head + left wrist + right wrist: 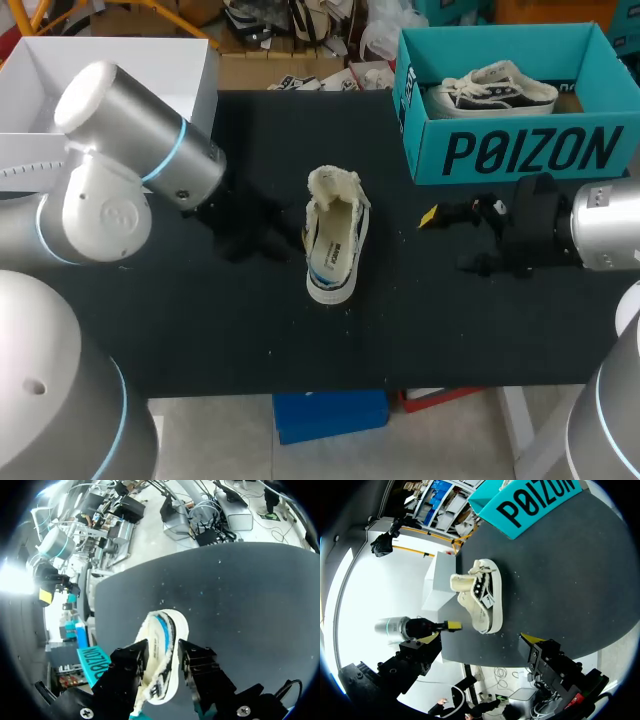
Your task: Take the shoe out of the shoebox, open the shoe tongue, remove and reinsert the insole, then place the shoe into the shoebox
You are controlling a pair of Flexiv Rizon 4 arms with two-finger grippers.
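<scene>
Black flat table [200, 330]: bare black surface shows all round the white low-top sneaker with cream fleece lining [335, 240], which lies mid-table, well apart from the near edge. The teal cardboard shoebox [530, 150] sits open at the far right corner, with a dark-and-white canvas sneaker [495, 92] inside. Our left arm comes in low from the left. The left gripper [161, 650] is tilted steeply down and just beside the sneaker's left flank, fingers parted narrowly with the sneaker seen in the gap ahead (we see no clamp from two sides). Our right arm reaches in level from the right, in front of the shoebox. The right gripper [480, 639] is spread wide, holding nothing, and points at the sneaker from well apart. The sneaker's long axis runs near edge to far edge: laced fleecy end far, rounded sole end near.
</scene>
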